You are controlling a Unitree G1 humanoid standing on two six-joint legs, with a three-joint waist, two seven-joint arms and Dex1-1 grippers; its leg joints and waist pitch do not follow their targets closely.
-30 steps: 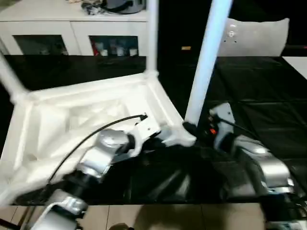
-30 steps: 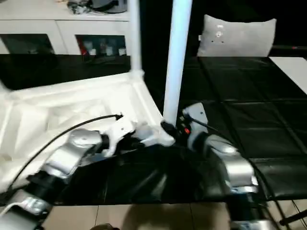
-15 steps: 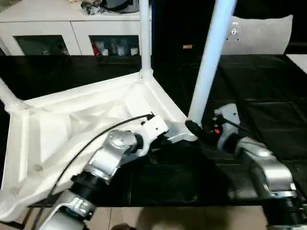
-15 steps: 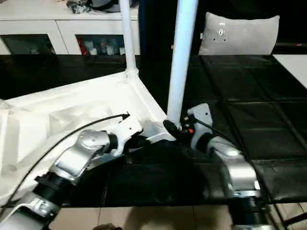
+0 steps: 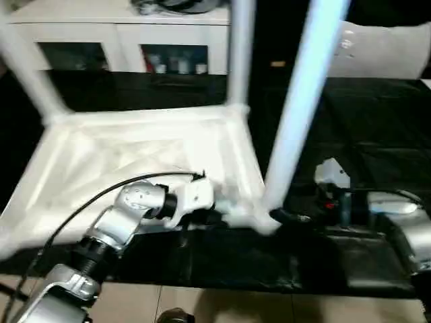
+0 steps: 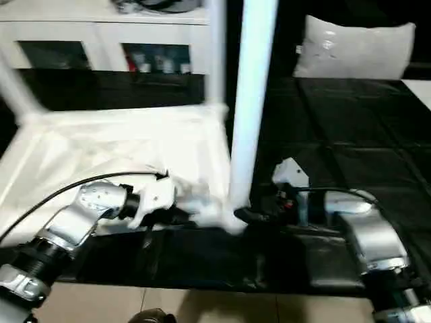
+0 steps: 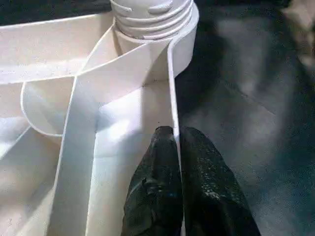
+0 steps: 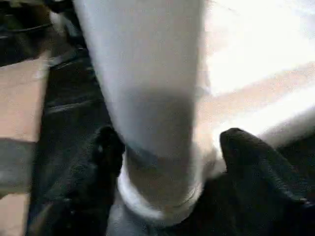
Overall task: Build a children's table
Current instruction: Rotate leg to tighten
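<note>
The children's table (image 5: 135,155) lies upside down on the black mat, ribbed underside up. Three of its white legs stand up from their corner sockets: one at the back left (image 5: 27,67), one at the back right (image 5: 239,54) and a near one (image 5: 303,101). My left gripper (image 7: 175,142) is shut on the table's thin rim (image 7: 172,88), just short of the near right socket (image 7: 152,29). At the foot of the near leg (image 8: 147,73) is my right gripper (image 8: 167,157). It is open, with a black finger (image 8: 246,152) on either side of the leg.
A long white cabinet (image 5: 121,33) with glass-fronted openings runs along the back. A white cushion (image 6: 357,47) lies at the back right. The black mat (image 5: 363,121) stretches off to the right, and a tan floor (image 5: 202,303) starts at its front edge.
The whole picture has shifted, so the camera moved. The table now looks squarer to me. Both grippers stay at the near right corner, and my right forearm lies more level.
</note>
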